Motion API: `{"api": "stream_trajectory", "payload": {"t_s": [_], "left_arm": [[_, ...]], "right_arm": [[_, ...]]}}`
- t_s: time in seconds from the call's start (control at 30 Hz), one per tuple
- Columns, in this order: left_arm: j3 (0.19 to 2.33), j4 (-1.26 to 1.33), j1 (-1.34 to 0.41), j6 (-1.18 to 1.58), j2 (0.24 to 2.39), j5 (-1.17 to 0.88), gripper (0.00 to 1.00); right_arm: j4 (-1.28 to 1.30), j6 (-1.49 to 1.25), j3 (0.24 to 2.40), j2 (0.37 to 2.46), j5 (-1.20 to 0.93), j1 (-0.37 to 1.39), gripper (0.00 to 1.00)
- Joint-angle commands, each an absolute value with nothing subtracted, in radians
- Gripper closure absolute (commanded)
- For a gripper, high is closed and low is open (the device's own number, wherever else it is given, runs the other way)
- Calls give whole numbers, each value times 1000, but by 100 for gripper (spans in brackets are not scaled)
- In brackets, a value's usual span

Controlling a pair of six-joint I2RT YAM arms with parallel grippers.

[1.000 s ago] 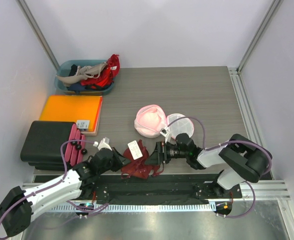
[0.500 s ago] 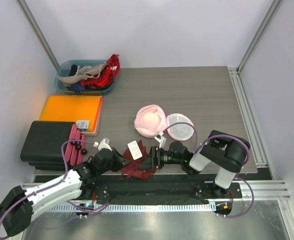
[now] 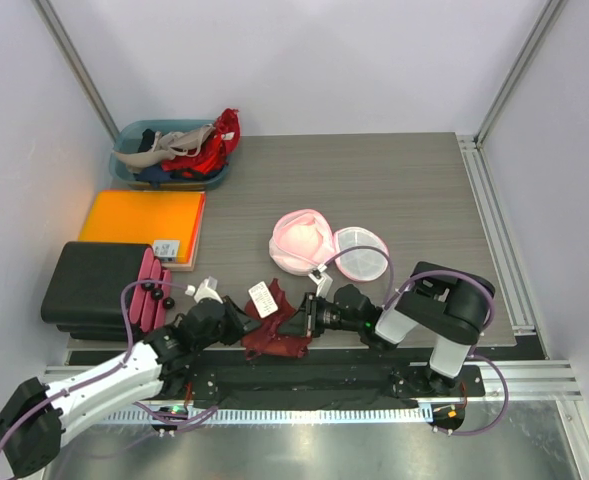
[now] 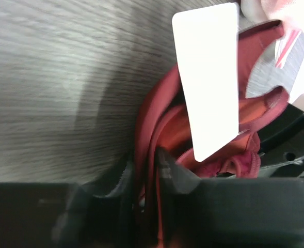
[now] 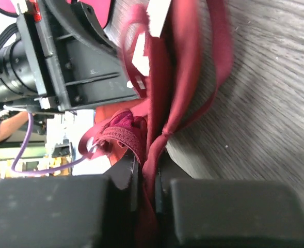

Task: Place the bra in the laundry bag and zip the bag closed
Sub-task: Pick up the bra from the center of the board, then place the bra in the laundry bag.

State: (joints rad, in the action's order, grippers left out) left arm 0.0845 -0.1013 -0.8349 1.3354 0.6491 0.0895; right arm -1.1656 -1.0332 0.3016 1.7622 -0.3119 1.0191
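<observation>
Bra; fabric between fingers in wrist views only

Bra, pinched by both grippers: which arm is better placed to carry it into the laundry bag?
Probably right. The right gripper holds the bra on the side nearer the open laundry bag, which lies just beyond it; the left gripper grips the farther end.

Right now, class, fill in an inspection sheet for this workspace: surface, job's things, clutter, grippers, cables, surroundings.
Surface: grey wood-grain table.
Job's things: dark red bra at the near edge, white tag on it; laundry bag behind it, apparently unzipped, bra not inside.
Clutter: teal bin of clothes, orange board, black case, all left.
Grippers: left gripper and right gripper each shut on the bra.
Cables: purple cable loops at each arm.
Surroundings: white walls, metal posts.
</observation>
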Motion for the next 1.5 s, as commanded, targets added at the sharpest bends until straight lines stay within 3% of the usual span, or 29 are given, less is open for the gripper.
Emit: {"api": "stream_trajectory", "payload": {"t_s": [0.0,0.1,0.17,0.4,0.53,0.67,0.8,1.07,1.33,1.47], "left_arm": [[118,-275,-833,1335,554,124,55],[155,-430,-833,1319,428,182,33],[186,-517,-833,1301,329,225,28],[274,-796,-833,1298,71,291,28],[348,-831,-833,1240,17,304,31],[403,-692,-831,1148,47,307,28],[512,-556,-831,1033,217,350,25],[819,-471,-830,830,814,357,33],[1146,-450,-738,646,1267,227,32],[1209,-366,-628,634,1425,33,43]], "right_arm": [[-1183,-988,354,1743,-276,1026,98],[-1166,-967,324,1709,-288,1028,99],[-1110,-948,308,1665,-288,1028,99],[-884,-862,327,1500,-318,1040,99],[-645,-789,376,1378,-341,1040,99],[-387,-720,434,1180,-325,1042,99],[-112,-678,521,1028,-239,1026,99],[300,-608,730,950,-229,736,99],[500,-442,983,1112,-310,457,99],[514,-364,1069,1232,-367,387,99]]}}
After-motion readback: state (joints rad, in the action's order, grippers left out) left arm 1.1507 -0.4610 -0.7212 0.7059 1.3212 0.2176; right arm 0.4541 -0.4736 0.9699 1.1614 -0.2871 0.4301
